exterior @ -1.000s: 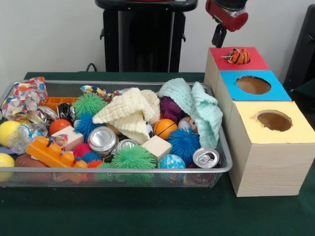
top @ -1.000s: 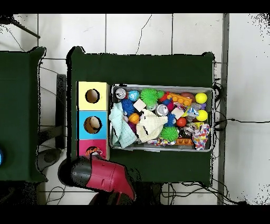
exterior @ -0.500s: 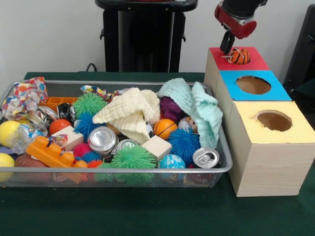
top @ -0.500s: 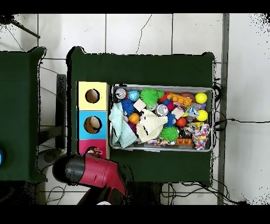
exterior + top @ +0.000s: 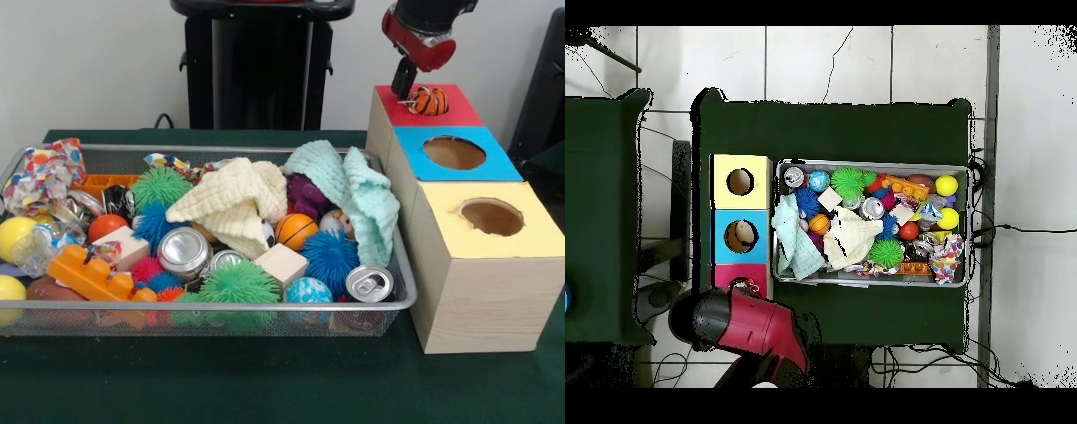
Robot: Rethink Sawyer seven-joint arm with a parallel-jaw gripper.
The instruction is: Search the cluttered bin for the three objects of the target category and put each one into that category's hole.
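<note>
Orange toy [image 5: 428, 101] with black stripes and a bit of white, small and rounded, looked like a tiger-pattern ball or soft figure. It sat on the red box top [image 5: 459, 108], over or in that box's hole, at the far end of the row of three boxes to the right of the bin [image 5: 402, 296]. Blue box [image 5: 494, 163] and yellow box [image 5: 538, 234] holes nearer, both showed nothing on top.

Compared with half a second before: gripper [image 5: 402, 84] had shifted very slightly left and a touch down in the front view; in the overhead view the arm [image 5: 750, 325] had nudged right, toward the red box. A full second before, the gripper was higher and further left, clear of the box. Toy stayed in the same spot on the red box in all frames. Bin contents unchanged.

Gripper's dark tip hung just left of the toy, close beside it at the far-left corner of the red box top; contact could not be told. Only one dark finger shape showed under the red wrist housing, so whether the fingers were spread or pressed together could not be told. Nothing seen pinched.

Bin held cream cloth [image 5: 234, 208], mint cloth [image 5: 353, 190], spiky balls, cans, blocks.
</note>
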